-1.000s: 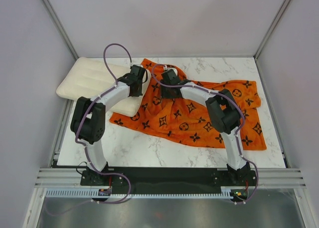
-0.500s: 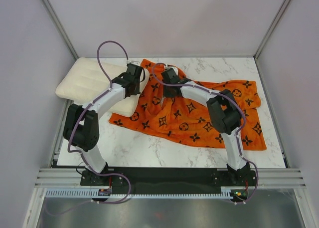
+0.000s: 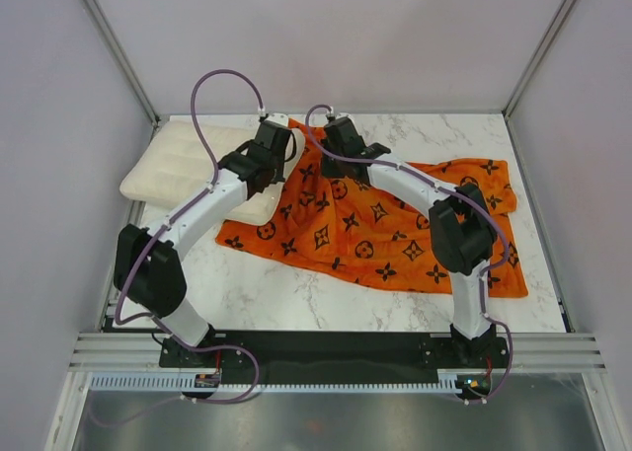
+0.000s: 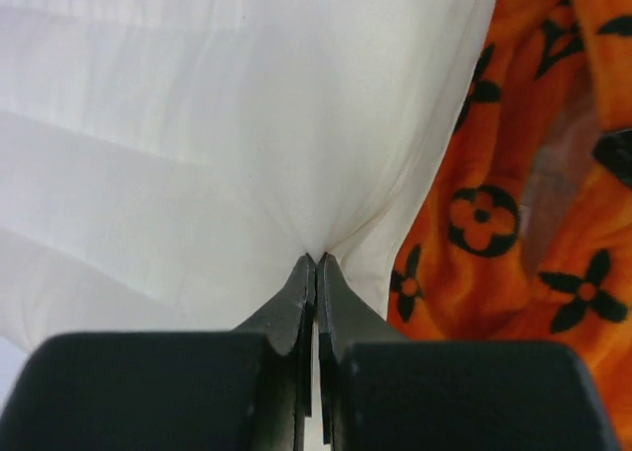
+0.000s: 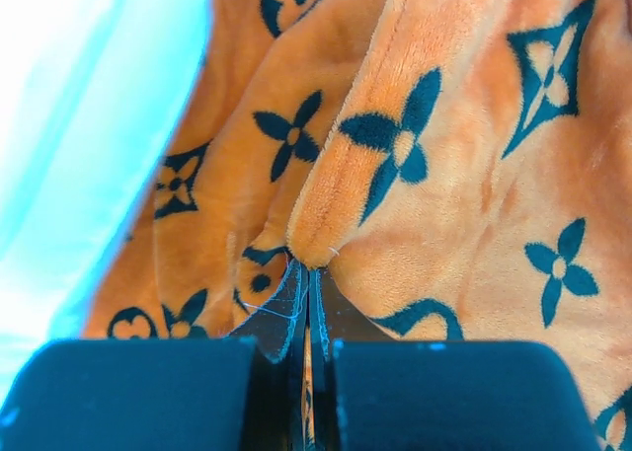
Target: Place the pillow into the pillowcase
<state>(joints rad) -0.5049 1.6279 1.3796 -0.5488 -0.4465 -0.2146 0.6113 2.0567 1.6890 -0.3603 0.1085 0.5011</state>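
Observation:
The cream-white ridged pillow [image 3: 188, 167] lies at the back left of the table, its right end at the orange pillowcase [image 3: 395, 224] printed with black motifs. My left gripper [image 3: 279, 140] is shut on a pinch of the pillow's fabric [image 4: 247, 155] at its right edge [image 4: 316, 259]. Beside it, my right gripper [image 3: 336, 135] is shut on a fold of the pillowcase [image 5: 415, 175] at its back left corner, lifting that edge [image 5: 311, 268]. The pillowcase [image 4: 533, 204] also shows to the right of the pillow in the left wrist view.
A white marble tabletop [image 3: 296, 293] carries everything, with pale walls on three sides and a metal rail [image 3: 336, 347] at the near edge. The pillow overhangs the table's left edge [image 3: 133, 209].
My right gripper shut on the pillowcase edge and raised it toward the back. The left arm moved up, lifting the pillow's end.

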